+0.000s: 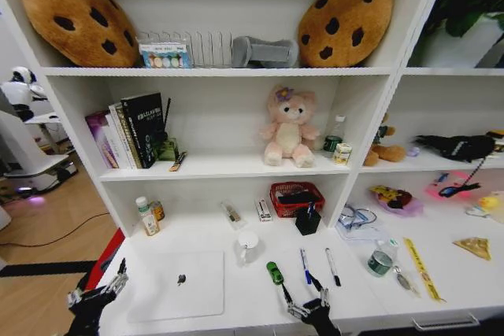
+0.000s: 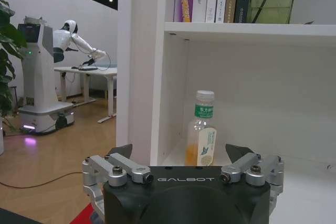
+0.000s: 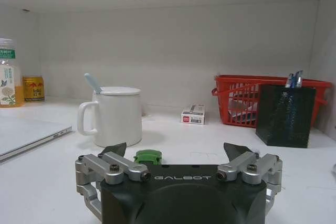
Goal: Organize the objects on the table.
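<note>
Hovering right gripper (image 1: 303,304) open just short of green toy (image 1: 274,272); left gripper (image 1: 98,293) open, idling off table (image 1: 236,304) edge. Risking nudging toy into cup (image 1: 247,245).

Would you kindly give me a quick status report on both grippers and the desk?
Left gripper open, empty, at desk's left edge. Right gripper open, empty, low at front edge behind green toy car. Laptop closed. White cup just beyond the car.
</note>
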Robot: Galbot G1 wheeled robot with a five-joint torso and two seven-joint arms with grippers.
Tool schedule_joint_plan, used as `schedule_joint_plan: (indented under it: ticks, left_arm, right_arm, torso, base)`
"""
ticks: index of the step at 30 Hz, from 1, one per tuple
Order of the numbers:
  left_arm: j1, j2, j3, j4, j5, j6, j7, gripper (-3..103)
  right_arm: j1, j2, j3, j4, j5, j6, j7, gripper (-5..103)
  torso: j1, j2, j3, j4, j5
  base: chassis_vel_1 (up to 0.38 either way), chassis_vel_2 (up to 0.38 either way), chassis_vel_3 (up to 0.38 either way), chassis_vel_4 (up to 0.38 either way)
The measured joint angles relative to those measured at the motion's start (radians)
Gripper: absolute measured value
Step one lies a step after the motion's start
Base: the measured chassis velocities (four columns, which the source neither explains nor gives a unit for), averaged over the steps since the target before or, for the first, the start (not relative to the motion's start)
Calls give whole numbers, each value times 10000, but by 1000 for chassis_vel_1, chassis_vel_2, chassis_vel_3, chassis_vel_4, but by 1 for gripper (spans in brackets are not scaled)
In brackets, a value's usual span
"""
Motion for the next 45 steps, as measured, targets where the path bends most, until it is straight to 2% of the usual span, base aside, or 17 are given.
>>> schedule_joint_plan:
  ticks: [1, 3, 11, 13, 16, 17, 20, 21, 22, 23, 24, 27, 31, 40, 43, 45]
  left_arm:
    - [0, 0, 0, 0, 0, 0, 0, 98]
    - [-154, -191, 51, -134, 14, 118, -61, 100]
    - [-47, -427, 161, -258, 168, 83, -109, 100]
    - [-18, -448, 167, -284, 169, 71, -110, 100]
    - [-73, -407, 161, -325, 138, 71, -143, 100]
    - [-73, -407, 161, -325, 138, 71, -143, 100]
    - [-99, -356, 143, -355, 91, 100, -171, 100]
    - [-99, -356, 143, -355, 91, 100, -171, 100]
    - [-99, -348, 143, -355, 69, 103, -176, 100]
    - [-93, -345, 145, -355, 39, 105, -178, 100]
    - [-85, -343, 145, -355, 25, 105, -178, 100]
    - [-76, -342, 145, -347, 15, 98, -178, 100]
    - [-56, -333, 129, -351, -59, 86, -178, 100]
    - [-53, -336, 167, -361, -71, 63, -178, 100]
    - [-52, -338, 172, -360, -68, 48, -179, 100]
    - [-58, -335, 176, -342, -68, 8, -178, 100]
  right_arm:
    - [0, 0, 0, 0, 0, 0, 0, 100]
    - [884, -568, -596, -333, 459, -590, 126, 100]
    - [1701, -754, -1247, -924, 545, -939, 251, 100]
    - [1766, -735, -1346, -924, 546, -1025, 278, 103]
    - [1918, -761, -1630, -999, 436, -1171, 326, 92]
    - [1918, -761, -1630, -999, 436, -1171, 326, 92]
    - [2013, -769, -1755, -1092, 428, -1227, 369, 77]
    - [2013, -769, -1755, -1092, 428, -1227, 369, 77]
    - [2052, -756, -1773, -1123, 441, -1239, 388, 71]
    - [2080, -741, -1780, -1145, 443, -1250, 405, 71]
    - [2100, -727, -1783, -1156, 440, -1258, 415, 65]
    - [2107, -705, -1783, -1158, 425, -1267, 425, 60]
    - [2068, -636, -1744, -1116, 408, -1289, 454, 38]
    - [1584, -583, -1407, -644, 320, -1288, 476, 36]
    - [1136, -637, -1085, 0, 341, -1271, 472, 36]
    - [509, -832, -571, 1118, 425, -1267, 485, 36]
  torso:
    - [0, 0, 0, 0, 0]
    - [1, -1, 0, 5, 0]
    - [1, -1, 0, 3, -1]
    - [1, 0, 0, 4, -1]
    - [1, -1, 0, 3, -1]
    - [1, -1, 0, 3, -1]
    - [1, -1, 0, 3, -2]
    - [1, -1, 0, 3, -2]
    - [1, -1, 0, 3, -1]
    - [1, -1, 0, 3, -1]
    - [1, -1, 0, 4, -2]
    - [1, -1, 0, 3, -1]
    - [1, -1, 0, 4, -1]
    - [1, -1, 0, 4, -1]
    - [1, -1, 0, 3, 0]
    - [0, 0, -1, 2, -1]
  base:
    - [0, 0, 0, 0]
    - [0, 0, 0, 0]
    - [0, 0, 0, 0]
    - [0, 0, 0, 0]
    - [0, 0, 0, 0]
    - [0, 0, 0, 0]
    - [0, 0, 0, 0]
    - [0, 0, 0, 0]
    - [0, 0, 0, 0]
    - [0, 0, 0, 0]
    - [0, 0, 0, 0]
    - [0, 0, 0, 0]
    - [0, 0, 0, 0]
    - [0, 0, 0, 0]
    - [0, 0, 0, 0]
    - [0, 0, 0, 0]
